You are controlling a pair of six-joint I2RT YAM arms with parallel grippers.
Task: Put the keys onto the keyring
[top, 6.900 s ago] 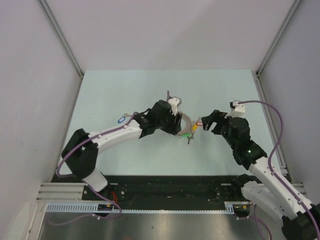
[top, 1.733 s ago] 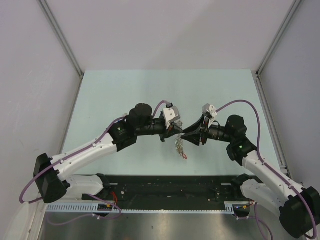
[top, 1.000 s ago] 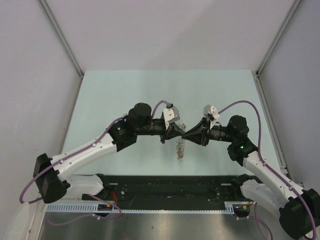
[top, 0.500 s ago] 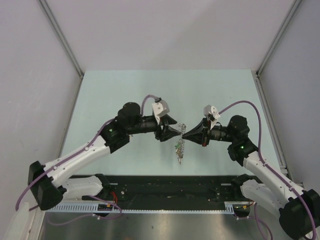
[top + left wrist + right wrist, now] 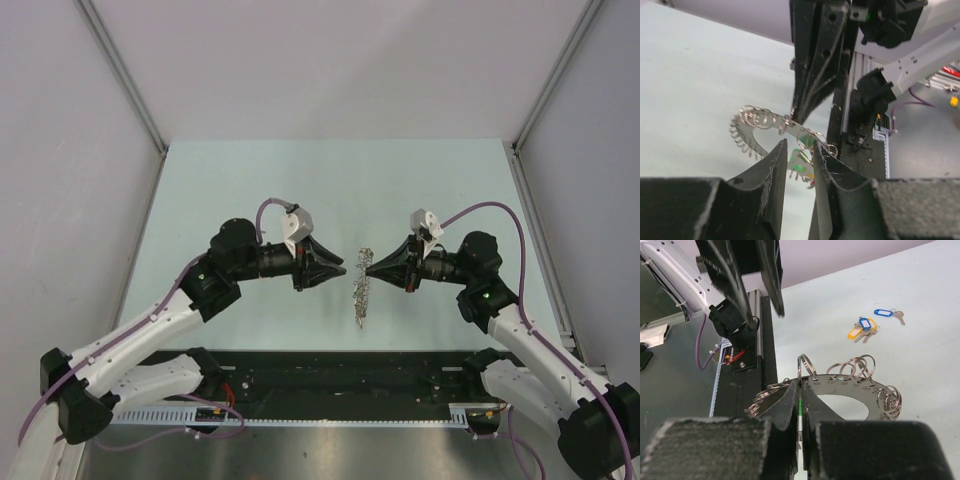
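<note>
I have my right gripper (image 5: pixel 367 267) pinching the keyring (image 5: pixel 360 291) in mid-air, my left gripper (image 5: pixel 343 268) near it, fingers parted and empty.

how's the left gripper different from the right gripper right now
The right gripper is shut on the keyring, pinching its flat plate. The left gripper is open, with nothing between its jaws. The right gripper holds the keyring up in the air, while the left gripper sits just short of it, apparently not touching. Both point at the keyring from opposite sides, almost tip to tip.
</note>
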